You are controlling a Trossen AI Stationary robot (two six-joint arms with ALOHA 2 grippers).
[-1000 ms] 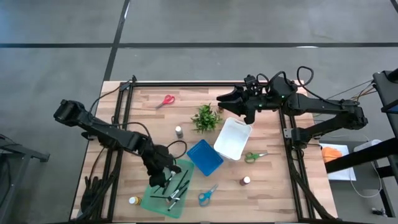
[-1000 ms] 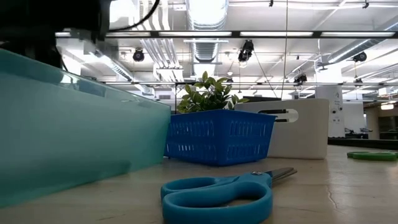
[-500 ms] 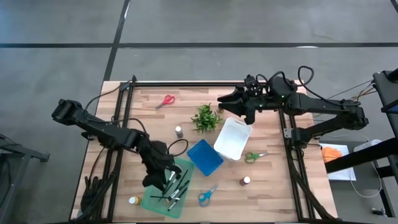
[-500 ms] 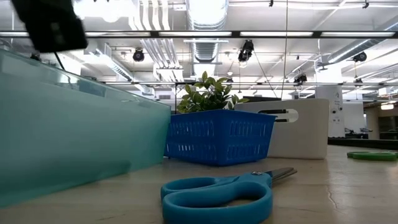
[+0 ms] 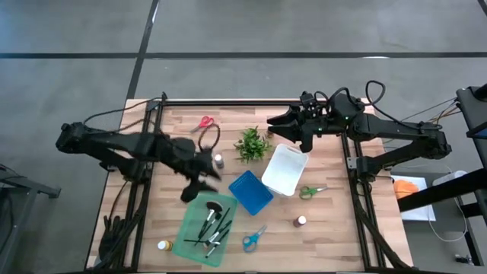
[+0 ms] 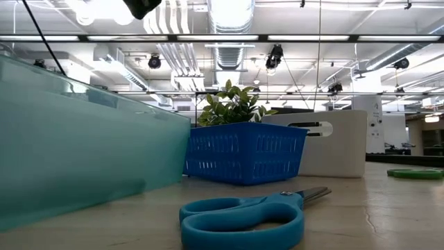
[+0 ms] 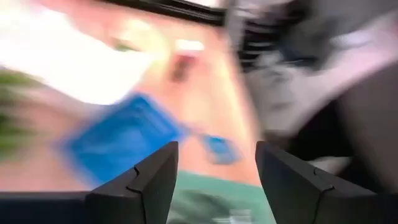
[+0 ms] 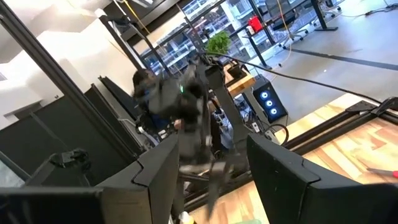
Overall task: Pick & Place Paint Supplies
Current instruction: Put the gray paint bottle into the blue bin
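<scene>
My left gripper (image 5: 199,181) (image 7: 216,180) hangs open above the table, between the teal tray (image 5: 187,237) and a white-capped paint bottle (image 5: 218,160), with nothing between its fingers. Several dark-handled brushes (image 5: 213,227) lie in the tray, one broad-headed. Blue scissors (image 5: 255,238) (image 6: 243,215), green scissors (image 5: 312,192) and red scissors (image 5: 202,123) lie flat on the table. A dark red bottle (image 5: 301,221) and a yellow one (image 5: 162,245) stand on it. My right gripper (image 5: 272,122) (image 8: 211,174) waits open, held high over the far side.
A blue basket (image 5: 251,192) and a white bin (image 5: 285,169) stand mid-table, with a small leafy plant (image 5: 253,144) behind them. Black rails (image 5: 144,152) run along both side edges. Bare wood shows at the near right.
My left gripper has risen out of the teal tray and swung toward the table's far edge, rolling as it went. A broad-headed brush now shows lying in the tray where the gripper stood.
</scene>
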